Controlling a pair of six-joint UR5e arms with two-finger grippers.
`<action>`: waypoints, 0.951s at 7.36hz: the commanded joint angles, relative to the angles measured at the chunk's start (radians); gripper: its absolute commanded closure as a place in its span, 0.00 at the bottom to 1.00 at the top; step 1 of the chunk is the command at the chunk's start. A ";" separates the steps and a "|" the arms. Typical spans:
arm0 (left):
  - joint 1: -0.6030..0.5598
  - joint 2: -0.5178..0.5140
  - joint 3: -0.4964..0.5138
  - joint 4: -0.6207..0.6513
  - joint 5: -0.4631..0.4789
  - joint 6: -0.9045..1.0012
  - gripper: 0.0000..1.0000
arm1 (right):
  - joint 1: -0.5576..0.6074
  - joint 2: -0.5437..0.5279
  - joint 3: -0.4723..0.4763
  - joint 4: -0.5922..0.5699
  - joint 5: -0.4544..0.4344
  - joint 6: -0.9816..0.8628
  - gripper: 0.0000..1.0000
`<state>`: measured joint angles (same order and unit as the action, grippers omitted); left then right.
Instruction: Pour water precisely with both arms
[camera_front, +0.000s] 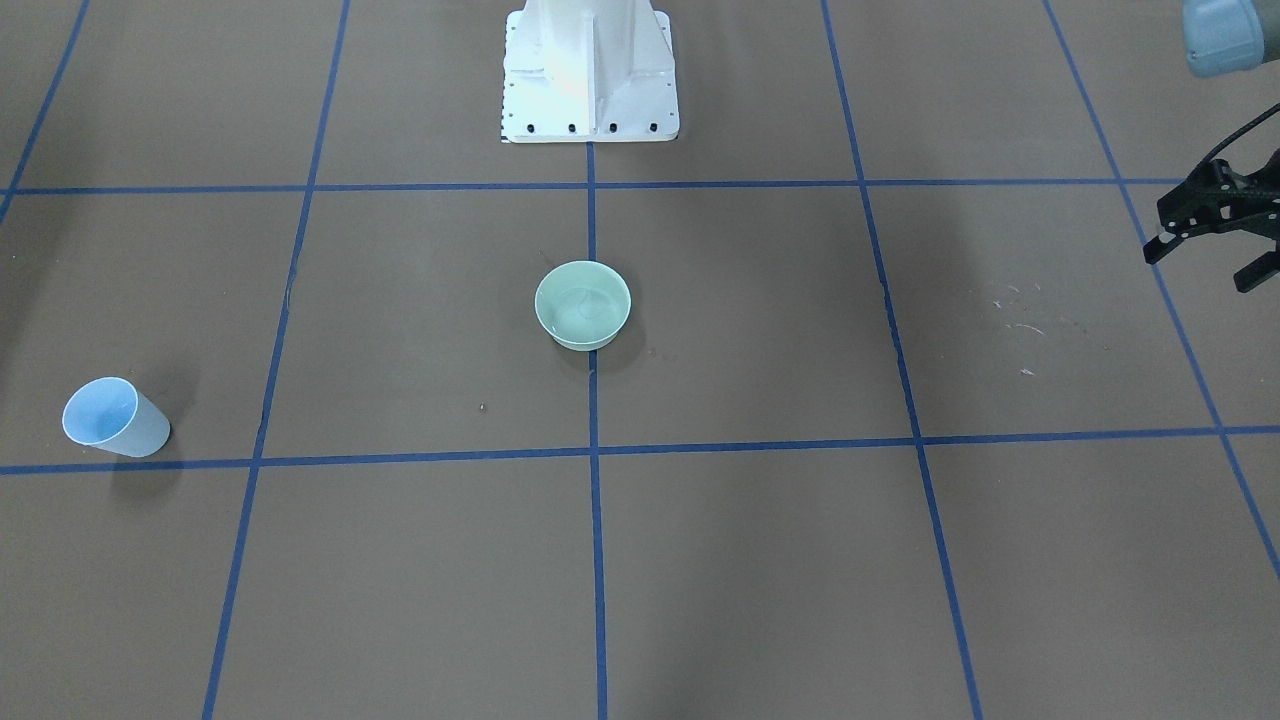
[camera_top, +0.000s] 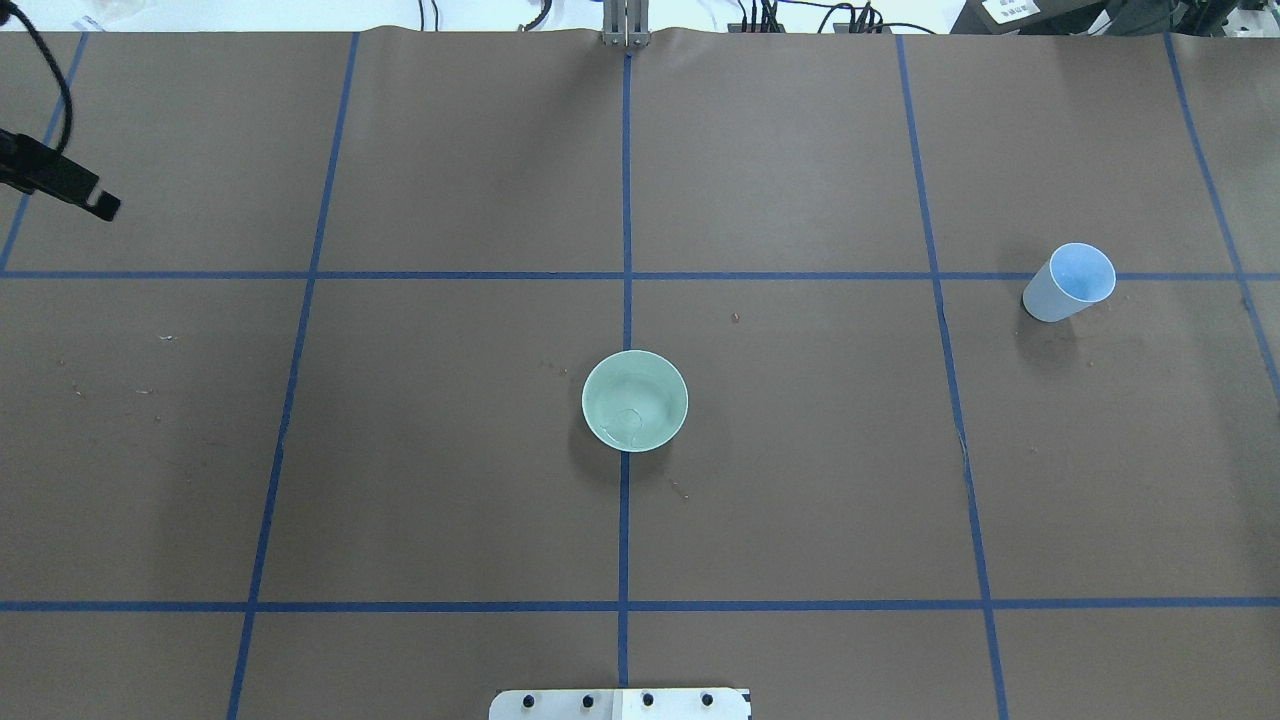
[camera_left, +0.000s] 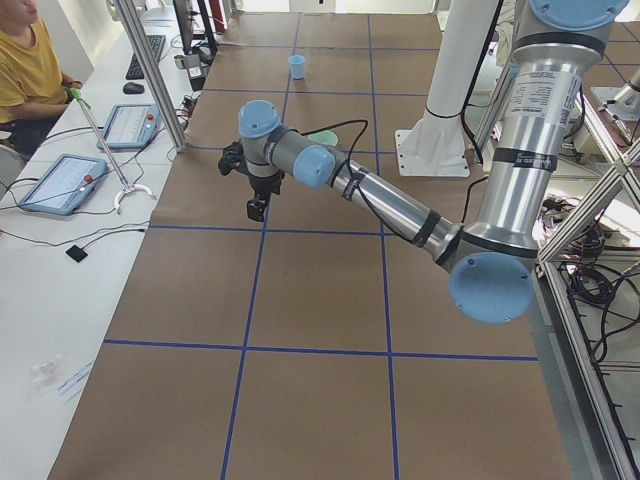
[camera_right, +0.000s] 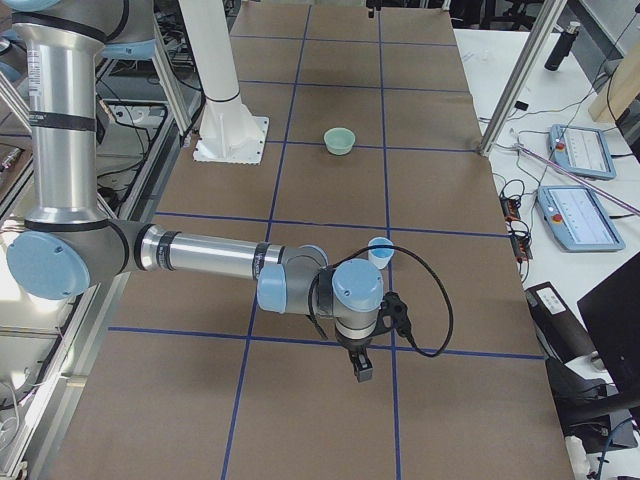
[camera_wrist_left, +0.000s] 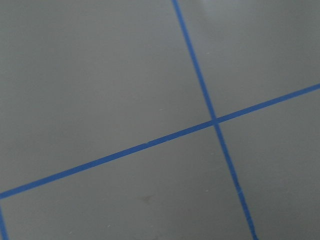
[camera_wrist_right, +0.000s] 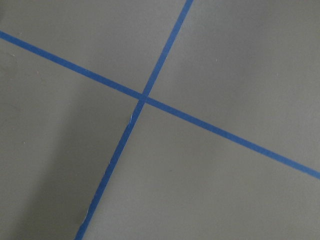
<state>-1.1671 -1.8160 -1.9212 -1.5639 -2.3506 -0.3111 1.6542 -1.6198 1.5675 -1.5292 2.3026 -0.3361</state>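
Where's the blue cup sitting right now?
In the overhead view the blue cup stands upright at far right, the robot's right side, beside a blue tape line, well apart from the green bowl at the centre.

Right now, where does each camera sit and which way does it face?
Front-facing: across the table, faces the pedestal; left gripper at its right edge.
Overhead: above the pedestal, looks down; pedestal edge, left gripper at its left edge.
Exterior left: table's left end, looks along it; left arm near.
Exterior right: table's right end; right arm near.
Left wrist: looks down at tape lines; no body shows.
Right wrist: the same.
Shared: front-facing and overhead both show bowl and cup, sides swapped.
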 joint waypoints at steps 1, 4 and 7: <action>0.211 -0.107 0.024 -0.057 0.117 -0.208 0.00 | -0.001 0.006 0.009 -0.005 0.003 0.072 0.01; 0.473 -0.227 0.042 -0.048 0.371 -0.616 0.00 | -0.017 0.005 0.025 0.000 -0.003 0.163 0.01; 0.642 -0.392 0.196 -0.050 0.485 -0.801 0.00 | -0.019 0.005 0.025 0.003 0.001 0.152 0.00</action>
<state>-0.6000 -2.1390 -1.7970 -1.6120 -1.9328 -1.0363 1.6361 -1.6152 1.5929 -1.5271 2.3031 -0.1830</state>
